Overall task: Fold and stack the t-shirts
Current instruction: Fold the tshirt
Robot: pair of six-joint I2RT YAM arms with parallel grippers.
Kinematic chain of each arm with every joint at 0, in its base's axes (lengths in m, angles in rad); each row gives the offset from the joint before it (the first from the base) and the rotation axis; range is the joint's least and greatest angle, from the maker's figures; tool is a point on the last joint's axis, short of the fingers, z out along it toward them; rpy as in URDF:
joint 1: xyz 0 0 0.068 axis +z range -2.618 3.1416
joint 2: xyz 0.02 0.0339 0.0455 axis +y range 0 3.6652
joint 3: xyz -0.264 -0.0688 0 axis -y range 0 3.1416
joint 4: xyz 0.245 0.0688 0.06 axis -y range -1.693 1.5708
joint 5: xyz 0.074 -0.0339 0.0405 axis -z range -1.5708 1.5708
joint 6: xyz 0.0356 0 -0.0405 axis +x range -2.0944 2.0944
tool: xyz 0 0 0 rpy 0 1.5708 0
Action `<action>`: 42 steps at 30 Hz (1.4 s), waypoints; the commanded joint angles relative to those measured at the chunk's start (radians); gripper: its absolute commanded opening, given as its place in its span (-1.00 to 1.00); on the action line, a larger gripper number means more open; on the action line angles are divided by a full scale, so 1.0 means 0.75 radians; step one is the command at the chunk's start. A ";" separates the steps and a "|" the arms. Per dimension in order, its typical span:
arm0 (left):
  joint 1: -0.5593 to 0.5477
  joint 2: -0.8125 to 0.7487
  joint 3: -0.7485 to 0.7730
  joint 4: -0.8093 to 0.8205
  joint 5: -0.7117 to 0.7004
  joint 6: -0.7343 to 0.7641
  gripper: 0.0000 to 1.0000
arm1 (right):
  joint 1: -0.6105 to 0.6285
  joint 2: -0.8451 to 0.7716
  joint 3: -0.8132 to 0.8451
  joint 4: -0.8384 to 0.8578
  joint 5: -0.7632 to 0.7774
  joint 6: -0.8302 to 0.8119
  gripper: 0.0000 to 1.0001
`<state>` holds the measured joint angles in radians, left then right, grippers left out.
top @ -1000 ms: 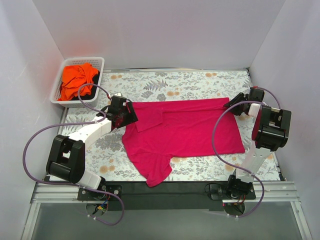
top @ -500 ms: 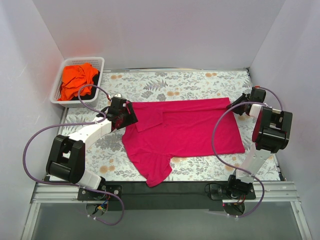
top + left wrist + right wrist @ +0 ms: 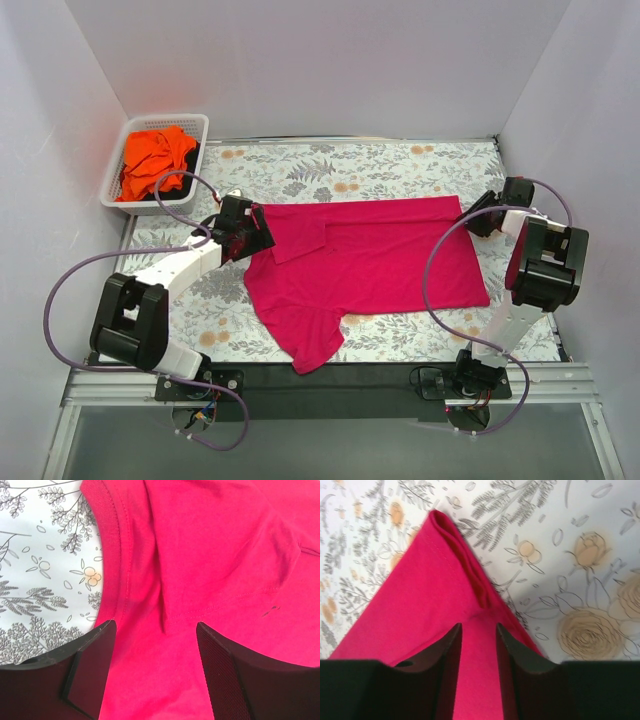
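From the top camera we see the magenta t-shirt (image 3: 380,260) lying spread on the flowered table (image 3: 400,165), with its neck side to the left and its hem to the right. One sleeve reaches toward the near edge of the table, and the other is folded over onto the body. The orange t-shirt (image 3: 155,160) lies crumpled in the white basket (image 3: 168,121) at the far left corner, well apart from the magenta one. The left gripper (image 3: 258,232) is at the left edge of the magenta t-shirt. The right gripper (image 3: 468,214) is at its far right corner.

In the left wrist view, the left gripper (image 3: 155,627) has its fingers (image 3: 90,660) wide apart, so it is open. Magenta cloth lies between them. The ribbed collar (image 3: 107,540) runs up on the left, with bare table beside it.

In the right wrist view, the right gripper (image 3: 478,630) holds its fingers (image 3: 442,652) close together, with only a narrow gap, and magenta cloth fills this gap. The corner of the shirt points away from the fingers, and a raised crease runs from its tip toward the gap. We cannot tell whether the pads pinch the cloth or only stand over it.
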<state>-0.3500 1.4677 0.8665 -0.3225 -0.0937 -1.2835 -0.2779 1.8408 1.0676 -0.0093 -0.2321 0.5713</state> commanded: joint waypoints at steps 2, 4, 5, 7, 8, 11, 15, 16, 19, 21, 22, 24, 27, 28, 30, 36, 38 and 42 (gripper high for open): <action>0.000 -0.116 -0.002 -0.044 -0.012 -0.009 0.22 | -0.010 -0.061 0.063 -0.157 0.113 -0.089 -0.12; 0.000 -0.132 0.012 -0.095 -0.010 -0.017 0.22 | 0.006 -0.130 0.072 -0.225 0.119 -0.142 -0.01; 0.000 -0.153 0.013 -0.118 -0.004 -0.023 0.22 | 0.019 -0.155 0.072 -0.251 0.125 -0.160 0.06; 0.000 -0.175 0.011 -0.196 0.008 -0.050 0.23 | 0.066 -0.237 0.060 -0.357 0.164 -0.209 0.10; -0.002 -0.202 0.006 -0.222 0.027 -0.062 0.23 | 0.082 -0.268 0.017 -0.388 0.170 -0.220 0.11; -0.048 -0.265 -0.047 -0.296 0.049 -0.101 0.23 | 0.152 -0.417 -0.144 -0.433 0.189 -0.230 0.10; -0.120 -0.286 -0.114 -0.314 0.043 -0.136 0.13 | 0.300 -0.560 -0.306 -0.456 0.185 -0.250 0.04; -0.126 -0.280 -0.122 -0.312 0.033 -0.144 0.09 | 0.329 -0.575 -0.331 -0.456 0.197 -0.254 0.03; -0.133 -0.235 -0.110 -0.294 -0.018 -0.150 0.00 | 0.419 -0.593 -0.405 -0.458 0.215 -0.254 -0.03; -0.135 -0.194 -0.112 -0.255 -0.059 -0.152 -0.06 | 0.428 -0.575 -0.431 -0.456 0.224 -0.254 -0.06; -0.133 -0.172 -0.106 -0.247 -0.106 -0.152 -0.11 | 0.428 -0.569 -0.431 -0.454 0.236 -0.258 -0.07; -0.131 -0.104 -0.112 -0.204 -0.153 -0.154 -0.17 | 0.428 -0.542 -0.423 -0.434 0.264 -0.275 -0.07; -0.059 -0.002 -0.086 -0.173 -0.141 -0.154 -0.21 | 0.430 -0.475 -0.380 -0.421 0.293 -0.287 -0.07; -0.035 0.061 -0.076 -0.167 -0.127 -0.152 -0.22 | 0.428 -0.456 -0.368 -0.409 0.293 -0.283 -0.07; 0.022 0.119 -0.051 -0.145 -0.098 -0.140 -0.24 | 0.428 -0.399 -0.329 -0.393 0.287 -0.281 -0.07; 0.107 0.305 0.121 -0.132 -0.069 -0.083 -0.25 | 0.430 -0.260 -0.219 -0.366 0.303 -0.281 -0.07; 0.113 0.319 0.192 -0.141 -0.076 -0.052 -0.24 | 0.430 -0.254 -0.184 -0.378 0.277 -0.283 -0.06; 0.111 0.201 0.238 -0.220 -0.061 -0.033 -0.01 | 0.430 -0.353 -0.131 -0.460 0.262 -0.291 -0.01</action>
<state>-0.2718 1.7046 1.0096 -0.4419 -0.1284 -1.3399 0.0460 1.6291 0.9272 -0.3267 -0.0463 0.3695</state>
